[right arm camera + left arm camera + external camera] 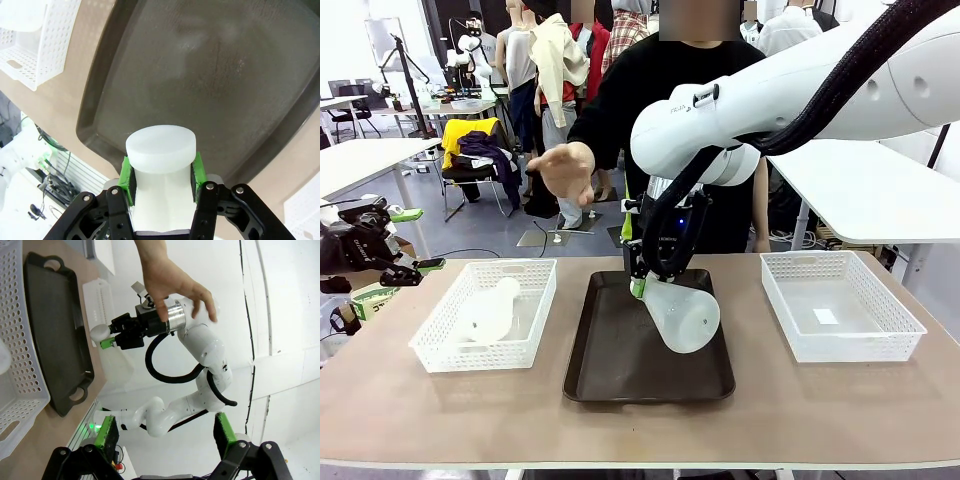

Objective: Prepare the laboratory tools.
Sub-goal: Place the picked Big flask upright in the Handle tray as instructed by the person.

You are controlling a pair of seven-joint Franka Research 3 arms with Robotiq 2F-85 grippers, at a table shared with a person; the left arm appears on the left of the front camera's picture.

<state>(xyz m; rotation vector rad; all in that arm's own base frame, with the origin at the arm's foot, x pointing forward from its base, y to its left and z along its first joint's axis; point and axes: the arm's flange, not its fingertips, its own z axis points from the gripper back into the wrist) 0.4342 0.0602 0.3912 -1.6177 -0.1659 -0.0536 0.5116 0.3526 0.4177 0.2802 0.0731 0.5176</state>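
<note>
My right gripper (640, 278) is shut on the neck of a translucent whitish flask (682, 316), which hangs tilted just above the dark tray (610, 370). In the right wrist view the flask's neck (160, 146) sits between the green pads (127, 178) of that gripper (160, 172), over the tray (200, 65). A second flask (488, 311) lies on its side in the left white basket (440, 352). My left gripper (408, 250) stands open at the table's far left, holding nothing; its fingers (107, 433) frame the right arm and held flask (118, 365).
A white mesh basket (840, 345) stands at the right with a small white square piece in it. The person stands behind the tray with an open hand (566, 170) raised above the table, also seen as a hand (170, 280) in the left wrist view. Bare tabletop (640, 430) runs along the front edge.
</note>
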